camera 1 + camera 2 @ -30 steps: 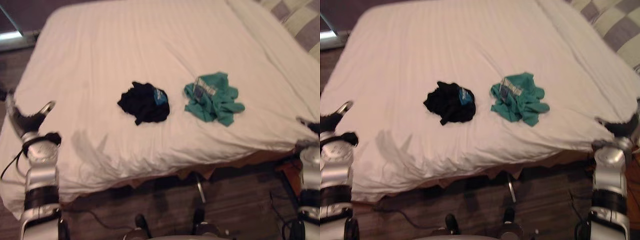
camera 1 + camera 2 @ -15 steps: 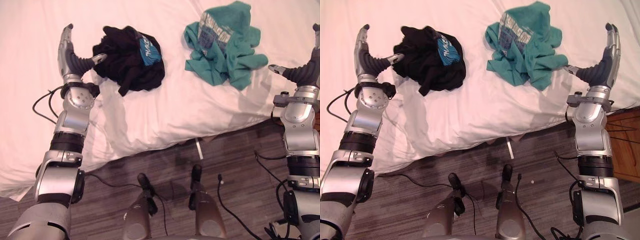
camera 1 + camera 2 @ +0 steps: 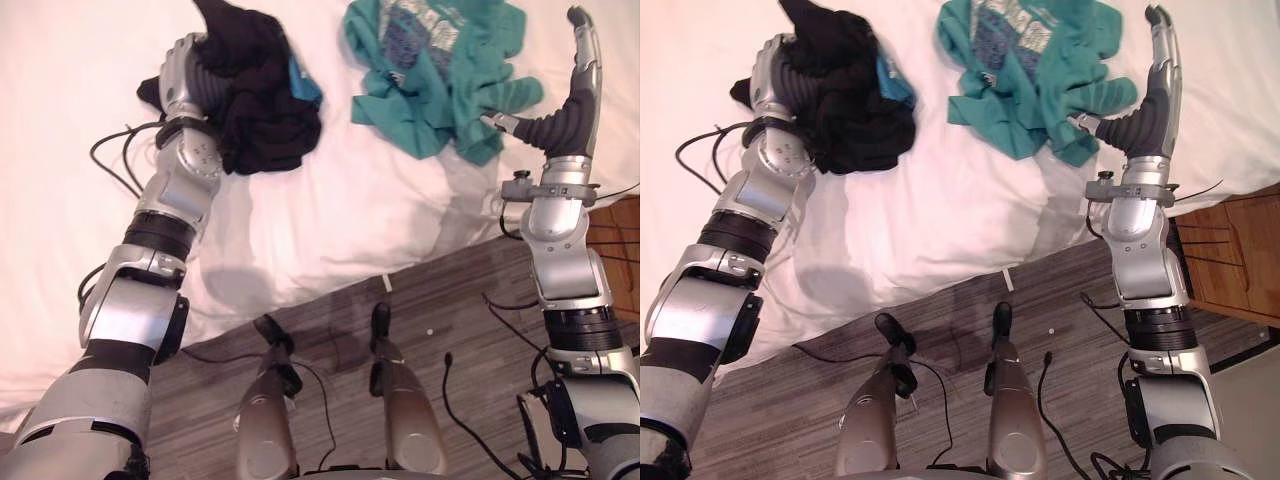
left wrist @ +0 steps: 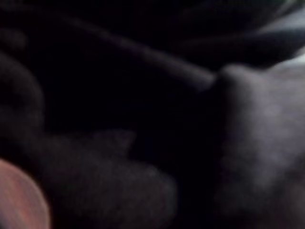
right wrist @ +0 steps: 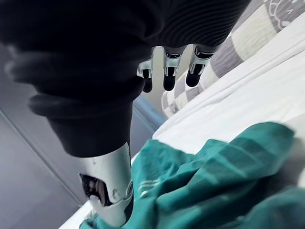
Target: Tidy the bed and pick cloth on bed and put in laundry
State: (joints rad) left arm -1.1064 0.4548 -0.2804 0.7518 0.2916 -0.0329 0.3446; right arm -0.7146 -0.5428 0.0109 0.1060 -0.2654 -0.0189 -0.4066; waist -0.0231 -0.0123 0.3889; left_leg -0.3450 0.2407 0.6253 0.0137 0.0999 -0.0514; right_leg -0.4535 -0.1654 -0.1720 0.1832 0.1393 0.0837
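Observation:
Two crumpled cloths lie on the white bed [image 3: 380, 220]. The black cloth [image 3: 265, 110], which has a blue patch, is on the left; my left hand [image 3: 180, 70] is pressed into its left side, and dark fabric covers the left wrist view [image 4: 143, 119]. To the right lies the teal cloth [image 3: 430, 70]. My right hand [image 3: 565, 125] stands upright just right of it, open with straight fingers [image 5: 164, 71], the thumb touching the teal cloth's [image 5: 214, 181] edge.
The bed's near edge runs diagonally above a dark wood floor [image 3: 450, 330]. A brown wooden cabinet [image 3: 1230, 270] stands by the bed's right corner. A grey-and-cream checked cover [image 5: 228, 43] lies further up the bed.
The camera has tipped further down over the bed. My left hand went from standing beside the black cloth into it. My right hand moved in against the teal cloth.

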